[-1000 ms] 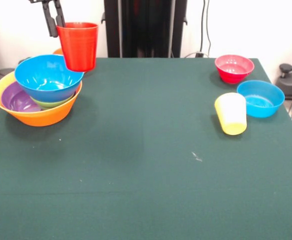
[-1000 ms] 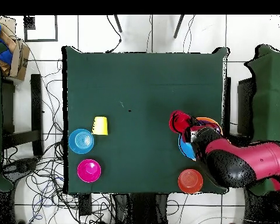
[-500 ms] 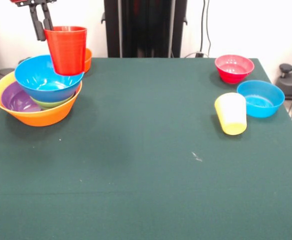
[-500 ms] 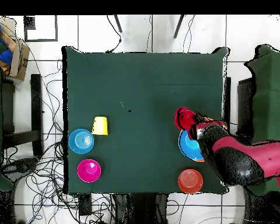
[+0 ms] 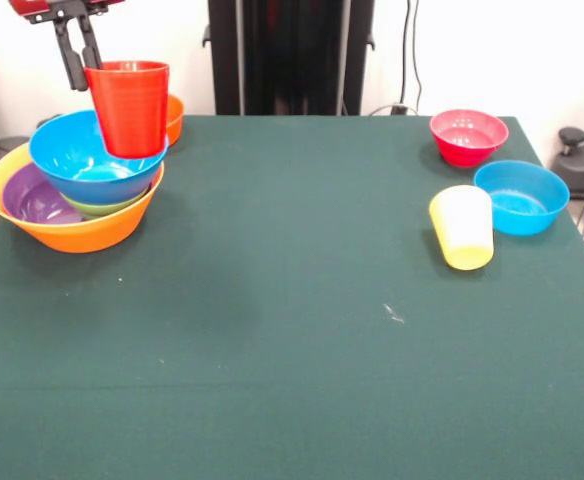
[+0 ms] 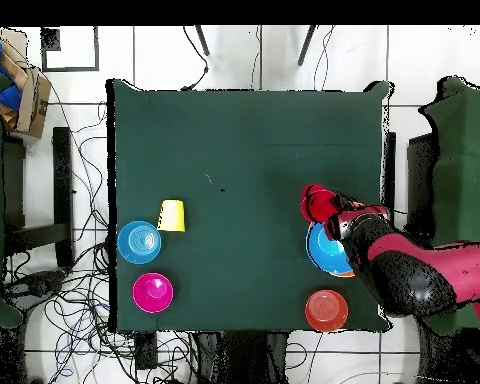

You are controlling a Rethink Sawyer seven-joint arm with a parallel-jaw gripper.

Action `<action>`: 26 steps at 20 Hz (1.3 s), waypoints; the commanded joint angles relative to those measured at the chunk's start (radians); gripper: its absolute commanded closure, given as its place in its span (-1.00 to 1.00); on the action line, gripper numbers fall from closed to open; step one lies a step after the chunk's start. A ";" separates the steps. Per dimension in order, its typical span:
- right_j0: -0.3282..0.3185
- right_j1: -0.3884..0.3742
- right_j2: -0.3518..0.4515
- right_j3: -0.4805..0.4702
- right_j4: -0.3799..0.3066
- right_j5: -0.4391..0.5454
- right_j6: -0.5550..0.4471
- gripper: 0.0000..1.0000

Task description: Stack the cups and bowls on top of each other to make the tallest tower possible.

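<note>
- Red plastic first: my pincer (image 5: 84, 62) is clamped over the rim of the red cup (image 5: 128, 108), one finger outside the wall, the other presumably inside where I cannot see it.
- I hold the cup upright, mouth up, above the tower's top blue bowl (image 5: 94, 158), so I judge a straight descent would seat its base in that bowl's hollow.
- From the front its lower edge overlaps the bowl's rim line; whether it touches or hangs just clear I cannot tell.
- That tower (image 5: 72, 190) sits at the bench (image 5: 292, 330) edge: the blue bowl over a green one that shows only a sliver of rim, a purple bowl (image 5: 34, 198) off to one side, all inside a large yellow-orange bowl (image 5: 77, 232).
- A small orange bowl (image 5: 173, 118) stands just behind, half hidden by the cup.
- Overhead, my arm (image 6: 414, 280) covers most of the tower; only the cup and part of the blue bowl show.
- Well apart across the bench wait the yellow cup (image 5: 463, 229) lying on its side, a second blue bowl (image 5: 521, 196) and a pink-red bowl (image 5: 468, 136).
- I count seven bowls in all.
</note>
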 commanded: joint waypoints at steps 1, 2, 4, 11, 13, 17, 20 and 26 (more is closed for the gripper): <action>0.027 0.006 -0.071 0.017 -0.056 0.076 -0.251 1.00; 0.017 -0.006 -0.063 0.035 -0.050 0.071 -0.241 1.00; -0.003 -0.033 -0.045 0.074 -0.039 0.057 -0.218 1.00; -0.039 -0.073 0.004 0.174 -0.030 -0.002 -0.157 1.00; -0.049 -0.091 0.011 0.194 -0.021 -0.008 -0.135 1.00; -0.066 -0.110 0.030 0.220 -0.024 -0.028 -0.132 1.00; -0.061 -0.113 0.022 0.228 -0.042 -0.046 -0.115 1.00; -0.031 -0.122 -0.003 0.231 -0.053 -0.063 -0.079 1.00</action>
